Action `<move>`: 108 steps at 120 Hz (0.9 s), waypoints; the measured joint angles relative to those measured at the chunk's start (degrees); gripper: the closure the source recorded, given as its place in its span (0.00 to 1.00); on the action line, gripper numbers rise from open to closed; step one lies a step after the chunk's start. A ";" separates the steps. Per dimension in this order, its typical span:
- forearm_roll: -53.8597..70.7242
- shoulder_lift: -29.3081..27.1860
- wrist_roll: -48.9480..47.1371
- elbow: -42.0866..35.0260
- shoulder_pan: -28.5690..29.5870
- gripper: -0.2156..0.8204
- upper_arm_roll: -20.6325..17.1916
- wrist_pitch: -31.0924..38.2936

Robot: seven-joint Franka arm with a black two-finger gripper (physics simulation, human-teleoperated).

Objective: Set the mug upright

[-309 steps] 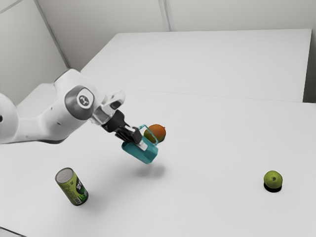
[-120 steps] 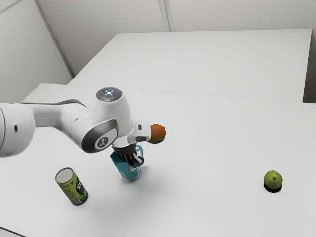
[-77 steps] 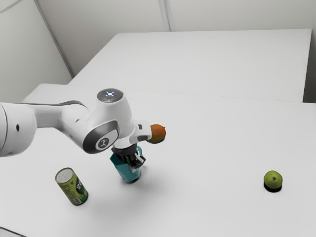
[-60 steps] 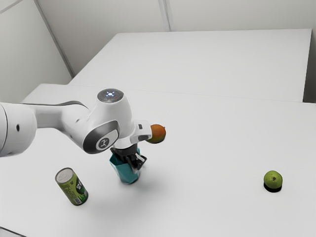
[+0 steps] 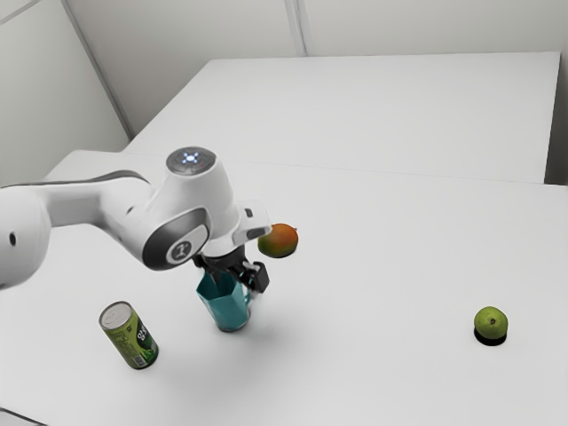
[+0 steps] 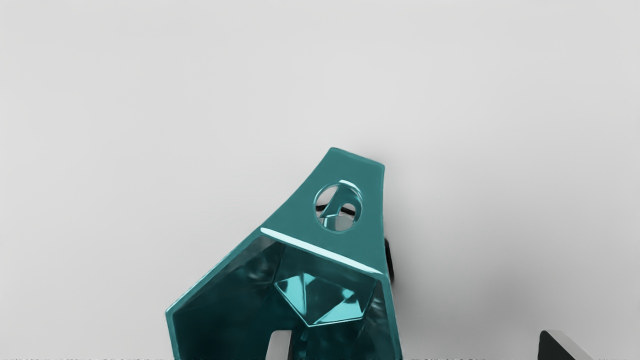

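My gripper [image 5: 240,272] is just above the teal mug [image 5: 228,306], which stands upright on the table, its mouth partly hidden by the hand. In the wrist view the gripper [image 6: 420,346] is open, its fingers wide apart. One finger [image 6: 279,346] shows over the mouth of the mug [image 6: 345,255], the other [image 6: 562,347] out beyond its wall. The mug's handle side points away from the fingertips, and the faceted inside and bottom are visible.
A green can [image 5: 130,335] stands toward the exterior view's left. Behind the hand lies an orange-red fruit [image 5: 280,240]. A green fruit [image 5: 491,322] rests far to the exterior view's right on the white table [image 5: 382,266].
The mug has come down from a tilted, raised pose to standing on the table. My hand has turned more downward, let go of it and, lately, risen slightly toward the exterior view's left.
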 joint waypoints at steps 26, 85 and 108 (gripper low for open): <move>-0.49 0.34 -1.02 6.48 -0.06 0.24 -1.37 -2.97; -8.16 13.36 7.73 46.91 -8.20 0.21 24.45 -30.79; -8.13 11.87 13.43 51.46 -3.66 0.21 26.92 -37.11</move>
